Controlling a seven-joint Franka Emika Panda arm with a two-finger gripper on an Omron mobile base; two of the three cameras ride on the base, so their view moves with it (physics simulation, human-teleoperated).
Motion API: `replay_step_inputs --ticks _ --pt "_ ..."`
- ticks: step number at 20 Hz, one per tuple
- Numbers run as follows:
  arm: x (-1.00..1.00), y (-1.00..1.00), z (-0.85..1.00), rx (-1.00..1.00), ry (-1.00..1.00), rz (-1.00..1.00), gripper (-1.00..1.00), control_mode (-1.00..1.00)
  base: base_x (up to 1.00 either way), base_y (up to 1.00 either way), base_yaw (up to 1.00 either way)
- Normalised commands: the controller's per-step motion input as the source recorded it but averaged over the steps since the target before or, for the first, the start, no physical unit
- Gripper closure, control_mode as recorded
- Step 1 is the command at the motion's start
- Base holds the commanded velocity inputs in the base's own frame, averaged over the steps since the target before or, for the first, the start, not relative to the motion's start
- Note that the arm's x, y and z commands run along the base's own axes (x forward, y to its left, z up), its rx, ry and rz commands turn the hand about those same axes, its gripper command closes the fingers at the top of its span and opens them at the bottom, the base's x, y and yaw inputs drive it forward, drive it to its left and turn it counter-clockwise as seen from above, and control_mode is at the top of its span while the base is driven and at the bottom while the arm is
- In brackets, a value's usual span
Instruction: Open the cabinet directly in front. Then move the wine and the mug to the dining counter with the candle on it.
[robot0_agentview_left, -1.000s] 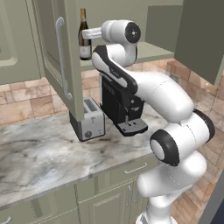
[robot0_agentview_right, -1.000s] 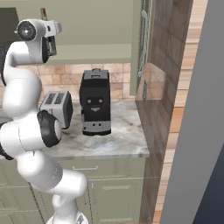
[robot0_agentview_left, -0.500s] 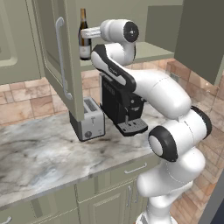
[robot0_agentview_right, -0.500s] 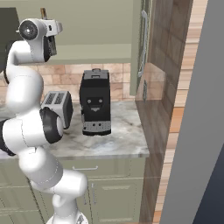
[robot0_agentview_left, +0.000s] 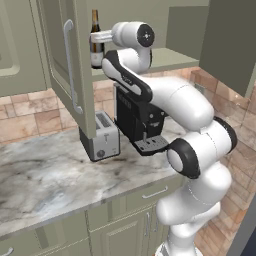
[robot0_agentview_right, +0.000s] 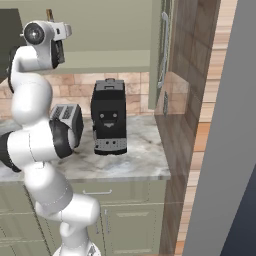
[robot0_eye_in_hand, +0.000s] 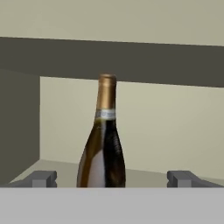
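The wine stood upright on the shelf inside the cabinet, a dark glass bottle with a golden neck. In the hand view it rose midway between the two dark fingertips, which stood wide apart on either side of it without touching it. The end effector was released and held nothing. Behind the bottle ran the pale back wall of the cabinet, with a dark band across it higher up.

In the left base view the wine showed at the front left of the open cabinet, just beside the white hand of the arm, which reached up from the lower right and pointed at the bottle. The cabinet door hung swung open to the left of the bottle, its long silver handle running down its face. In the right base view only the golden top of the wine peeked above the hand.

Below the cabinet lay the marble worktop. On it stood a silver toaster under the open door, and just beside it to the right a black coffee machine, partly hidden by the arm. A tiled wall in brick tones ran behind them. Under the worktop sat green low cabinets with small silver handles. In the right base view the coffee machine stood clear of the arm, with the toaster to its left.
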Motion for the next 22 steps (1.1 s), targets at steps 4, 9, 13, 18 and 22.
replay_step_inputs --ticks 4,9,13,18,22 --pt "0.12 0.04 0.0 0.0 0.0 0.0 -1.0 -1.0 0.0 0.0 0.0" --pt "0.14 0.08 0.0 0.0 0.0 -0.01 -1.0 -1.0 0.0 0.0 0.0" --pt "0.13 0.04 0.0 0.0 0.0 0.0 -1.0 -1.0 0.0 0.0 0.0" --pt "0.14 0.06 0.0 0.0 0.0 -0.01 -1.0 -1.0 0.0 0.0 0.0" --pt "0.11 0.04 0.0 0.0 0.0 0.0 -1.0 -1.0 0.0 0.0 0.0"
